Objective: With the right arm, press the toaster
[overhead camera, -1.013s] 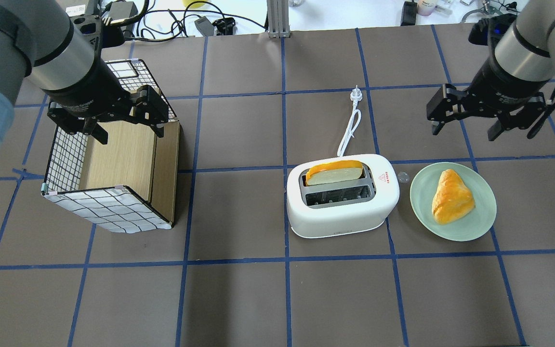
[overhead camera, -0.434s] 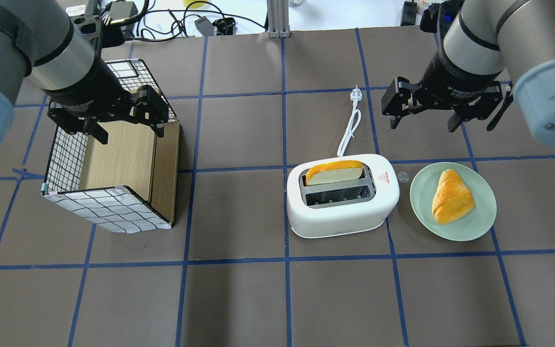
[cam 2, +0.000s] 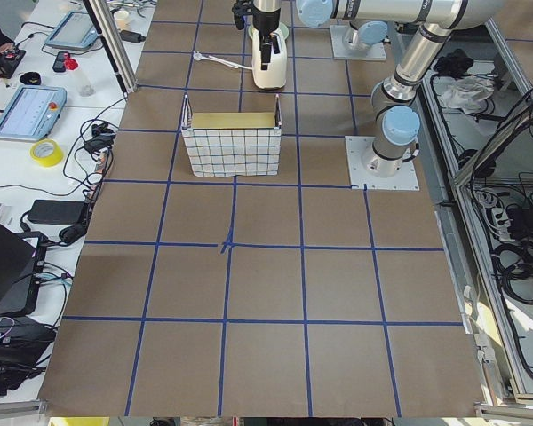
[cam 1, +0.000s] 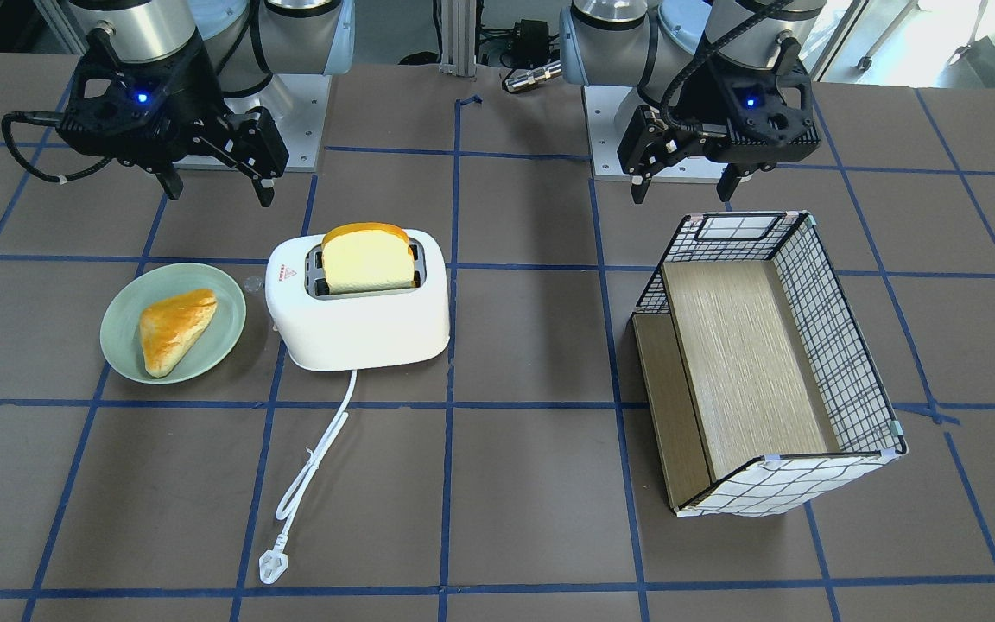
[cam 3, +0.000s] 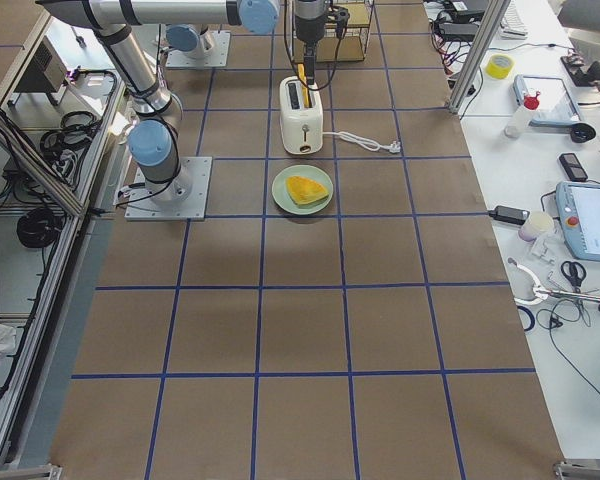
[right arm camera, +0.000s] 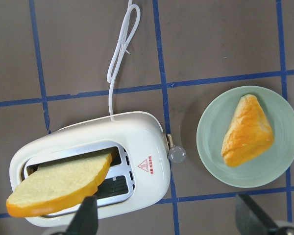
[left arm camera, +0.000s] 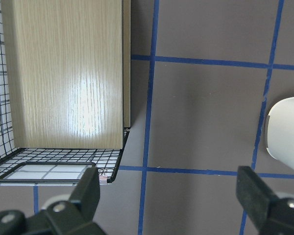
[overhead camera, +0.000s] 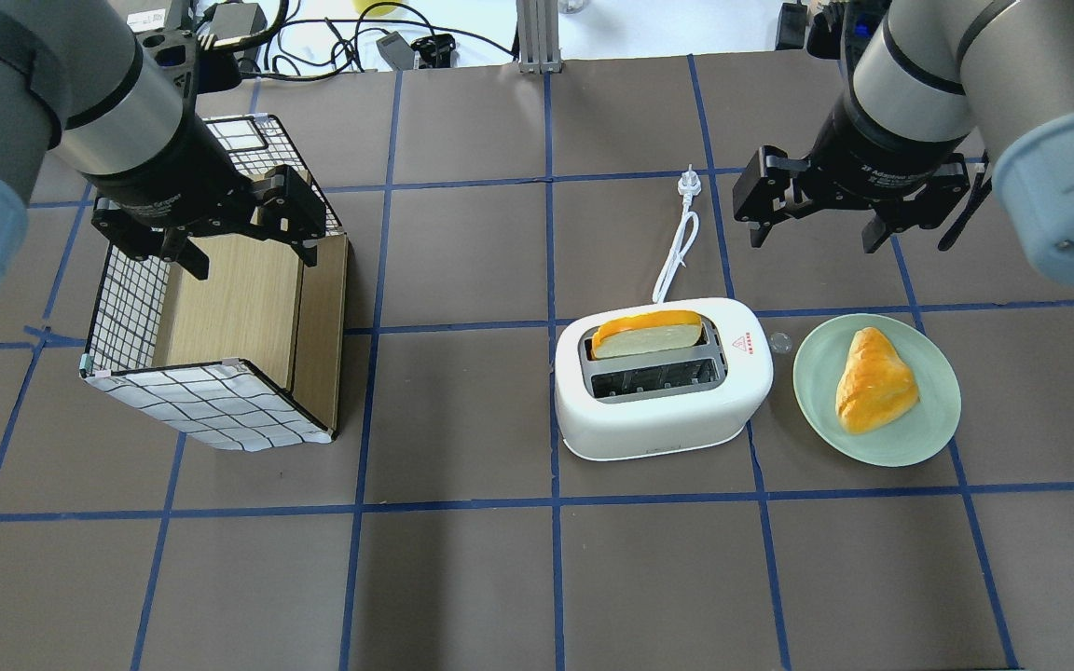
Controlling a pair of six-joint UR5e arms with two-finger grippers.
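Observation:
The white two-slot toaster [overhead camera: 663,410] stands mid-table with a bread slice [overhead camera: 646,333] upright in its far slot. A small clear lever knob [overhead camera: 780,342] sticks out of its right end. It also shows in the right wrist view [right arm camera: 142,142], with the knob [right arm camera: 177,154] beside it. My right gripper [overhead camera: 815,238] is open and empty. It hangs above the table beyond the toaster's right end, clear of it, near the plug [overhead camera: 689,184]. In the front view it [cam 1: 219,192] is behind the toaster [cam 1: 368,333]. My left gripper [overhead camera: 253,264] is open and empty over the basket.
A green plate [overhead camera: 817,410] with a pastry [overhead camera: 873,380] lies right of the toaster, close to the knob. The white cord [overhead camera: 677,252] runs away from the toaster's far side. A wire basket [overhead camera: 211,410] with a wooden floor lies tilted at the left.
My right gripper has moved left and slightly farther back, from beyond the plate to near the plug. It stays open. The left arm, toaster and plate have not moved.

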